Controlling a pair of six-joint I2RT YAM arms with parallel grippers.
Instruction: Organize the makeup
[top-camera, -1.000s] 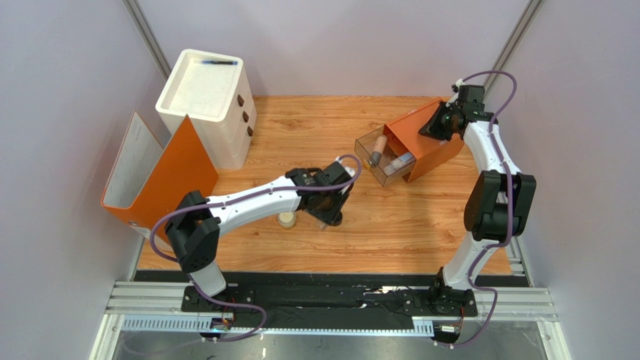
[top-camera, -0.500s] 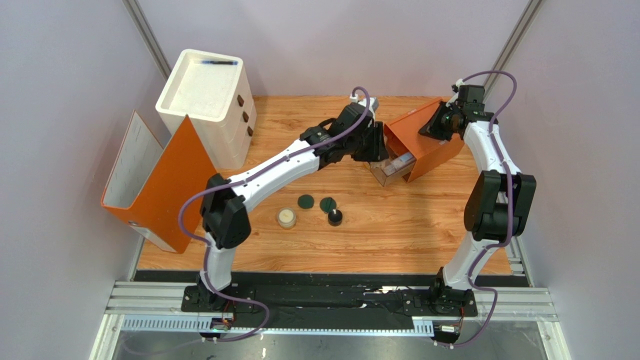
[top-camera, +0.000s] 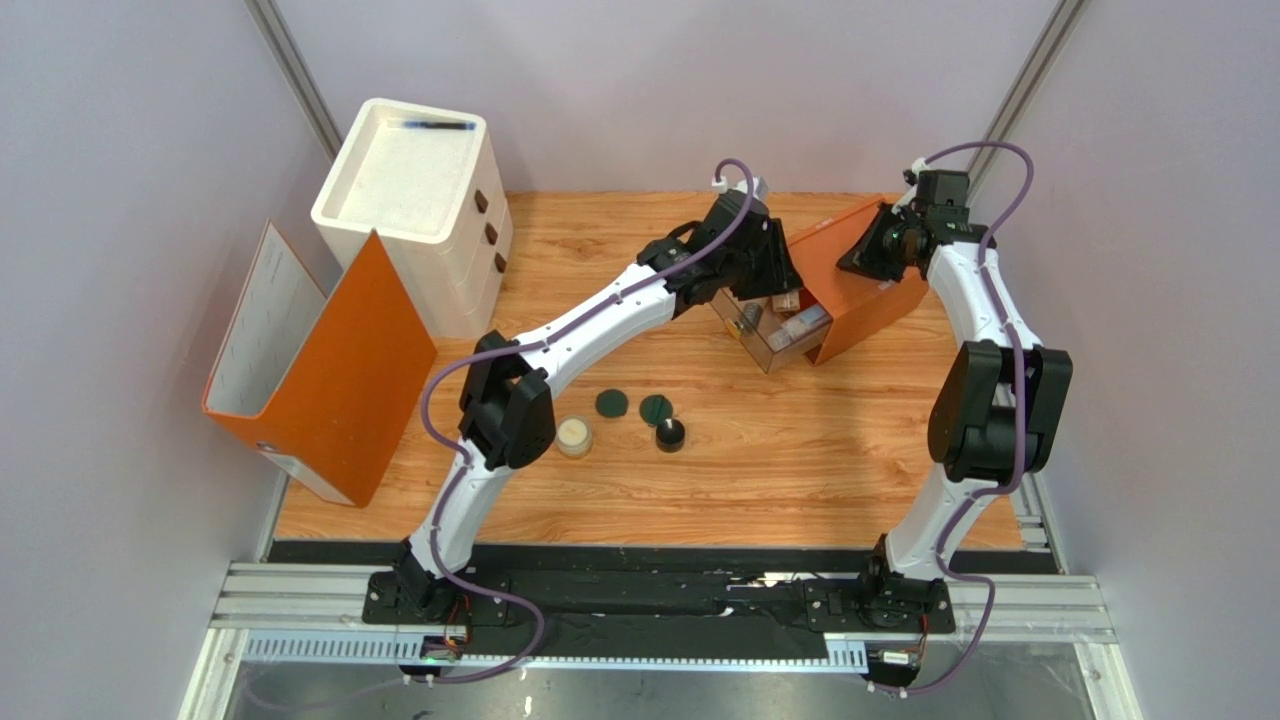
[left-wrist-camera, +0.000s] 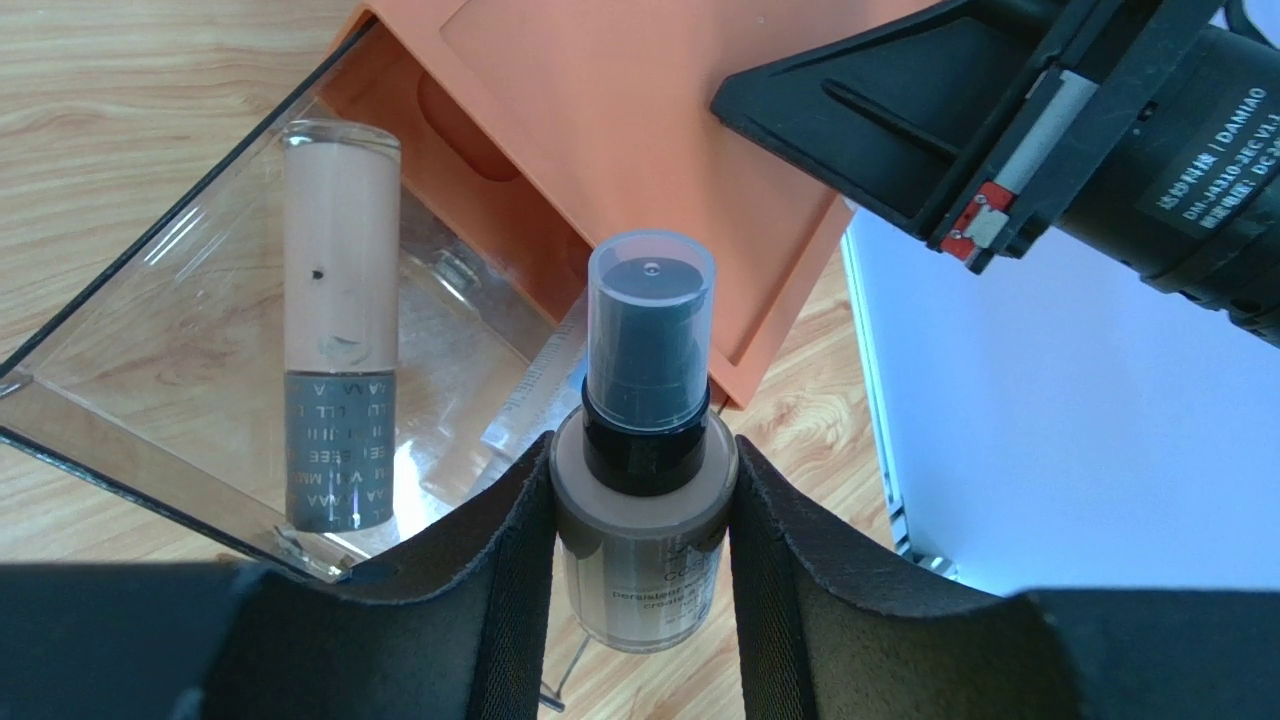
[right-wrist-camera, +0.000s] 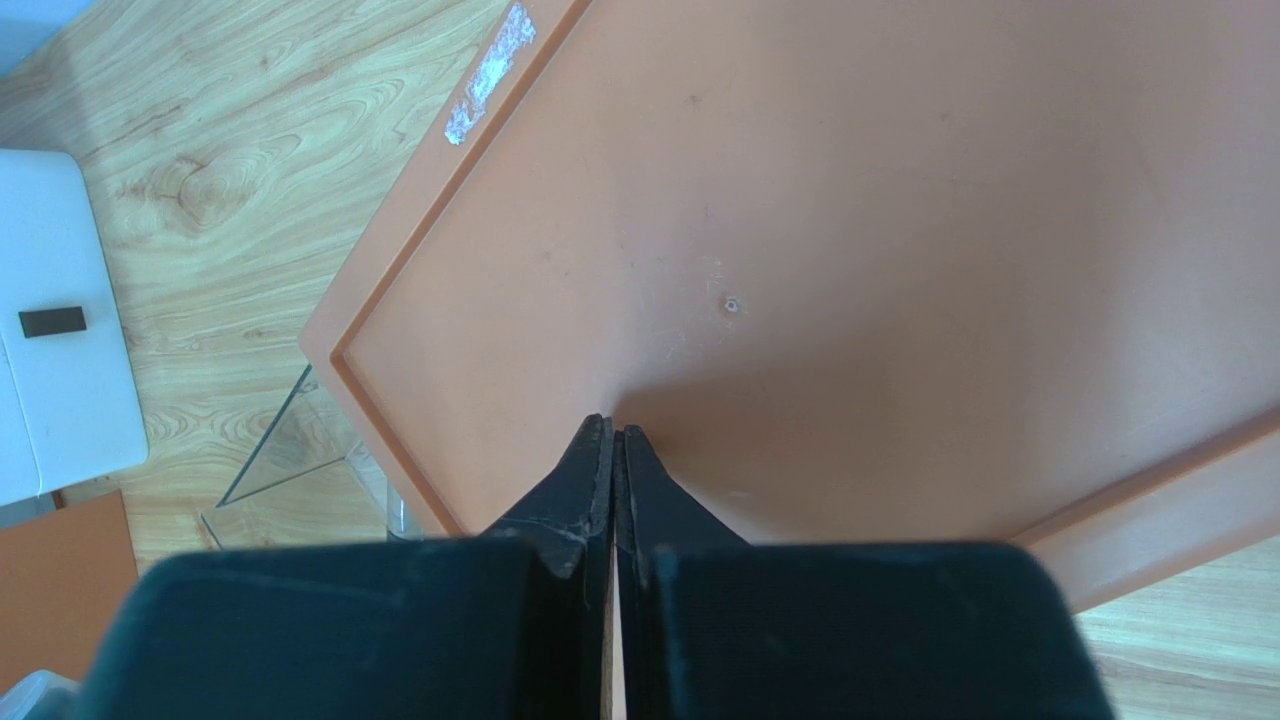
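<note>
My left gripper (left-wrist-camera: 643, 468) is shut on a beige bottle with a dark cap (left-wrist-camera: 643, 450), holding it over the clear drawer (left-wrist-camera: 181, 450) pulled out of the small orange box (top-camera: 854, 285). Another beige tube with a grey cap (left-wrist-camera: 340, 330) lies inside that drawer. In the top view the left gripper (top-camera: 756, 270) hangs over the drawer's (top-camera: 769, 336) back corner, by the box's mouth. My right gripper (right-wrist-camera: 616, 431) is shut, its tips pressed on the orange box's top (right-wrist-camera: 902, 225). On the table lie a cream jar (top-camera: 573, 437), two green discs (top-camera: 610, 402), and a black jar (top-camera: 669, 437).
A white drawer cabinet (top-camera: 409, 203) stands at the back left, with an orange and white binder (top-camera: 323, 368) leaning in front of it. Grey walls close in both sides. The right arm's black wrist (left-wrist-camera: 1082, 135) sits close above the box.
My left arm has swung from the table beside the cream jar up and back to the clear drawer, carrying the beige bottle. The right arm has stayed still.
</note>
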